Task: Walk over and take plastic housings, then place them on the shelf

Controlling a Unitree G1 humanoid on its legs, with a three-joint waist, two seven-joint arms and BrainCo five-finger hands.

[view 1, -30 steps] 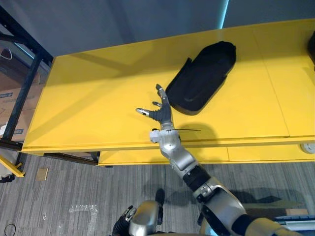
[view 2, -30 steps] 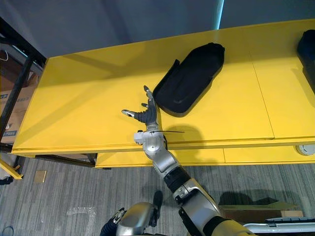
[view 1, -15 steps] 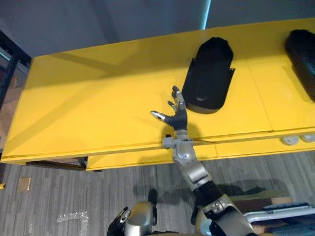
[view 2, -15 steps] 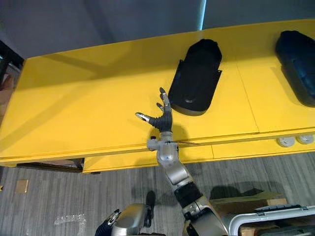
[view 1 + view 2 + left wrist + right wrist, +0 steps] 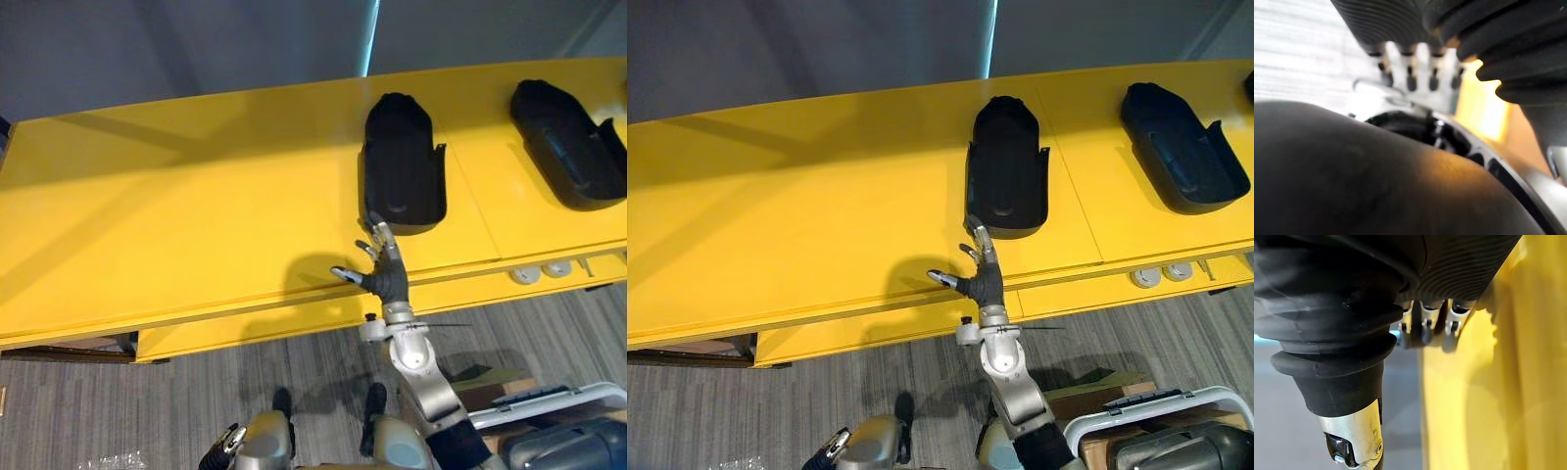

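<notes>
Ideally the right hand [image 5: 385, 281], spread wide and empty, should reach forward and clasp the nearest housing [image 5: 403, 164] by its rim.

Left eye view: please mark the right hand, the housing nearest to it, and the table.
right hand [image 5: 389, 282], left eye view, on its dark cover below the fingers.
housing [image 5: 404, 162], left eye view, on the middle of its black body.
table [image 5: 196, 215], left eye view, on the bare yellow top.
</notes>
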